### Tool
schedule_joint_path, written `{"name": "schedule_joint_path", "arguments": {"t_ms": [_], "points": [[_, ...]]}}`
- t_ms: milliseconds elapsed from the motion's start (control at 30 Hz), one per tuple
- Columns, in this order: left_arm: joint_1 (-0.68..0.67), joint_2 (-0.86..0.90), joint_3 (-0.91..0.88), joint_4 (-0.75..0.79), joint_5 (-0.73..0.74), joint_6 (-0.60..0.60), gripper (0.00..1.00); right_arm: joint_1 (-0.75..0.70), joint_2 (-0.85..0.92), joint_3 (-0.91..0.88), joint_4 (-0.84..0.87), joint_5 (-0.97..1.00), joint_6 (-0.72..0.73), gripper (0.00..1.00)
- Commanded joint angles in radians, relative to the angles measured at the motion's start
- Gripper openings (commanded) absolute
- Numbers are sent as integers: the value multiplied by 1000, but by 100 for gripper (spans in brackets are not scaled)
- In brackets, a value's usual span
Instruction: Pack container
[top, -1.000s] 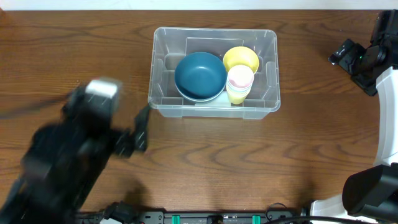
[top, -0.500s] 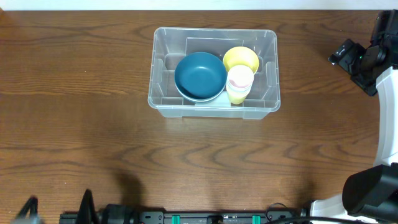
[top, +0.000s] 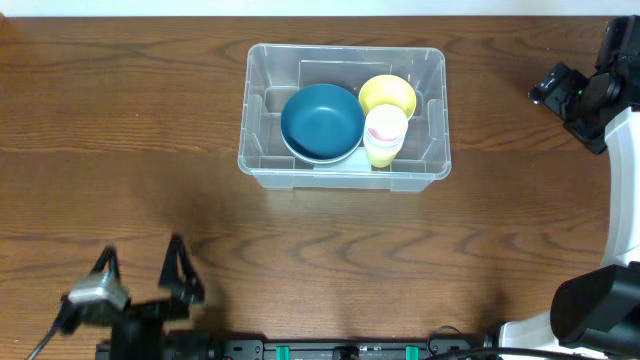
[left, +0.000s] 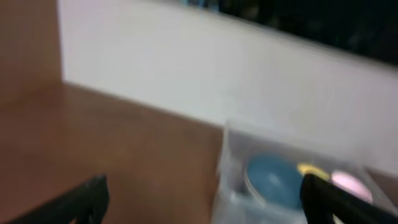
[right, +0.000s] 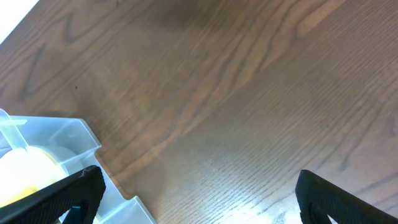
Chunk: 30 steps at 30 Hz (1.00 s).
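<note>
Jaws, entry one: the left jaws are seen spread wide with nothing held between them, low at 7 o'clock over the desk (top: 130, 120) in the overhead view, well apart from everything else. The left wrist view is blurred. Entry two: the right jaws are likewise parted and empty, at 2 o'clock by the desk edge; a corner of the container (top: 262, 120) is caught at 8 o'clock in the right wrist view. Entry three: the container is set upright on the desk toward 12 o'clock. Contents: a blue bowl (top: 322, 120) is nested on a paler one at 9 o'clock inside; a yellow cup (top: 388, 93) is placed at 1 o'clock; a pale cup stack (top: 385, 135) is lodged at 4 o'clock, touching the yellow cup.
</note>
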Motion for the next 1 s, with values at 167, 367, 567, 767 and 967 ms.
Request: {"name": "schedule_joint_path", "arguments": {"t_ms": [167, 367, 567, 767, 967], "points": [[5, -16, -326, 454, 30, -22, 98, 2, 3, 10, -1, 3, 8, 99], [2, -16, -564, 790, 37, -23, 98, 2, 3, 10, -2, 3, 8, 99], [2, -16, -689, 897, 56, -23, 98, 2, 3, 10, -1, 3, 8, 99], [2, -17, -713, 780, 56, -22, 98, 2, 3, 10, -1, 3, 8, 99], [2, -16, -713, 570, 51, -17, 98, 2, 3, 10, -1, 3, 8, 99]]}}
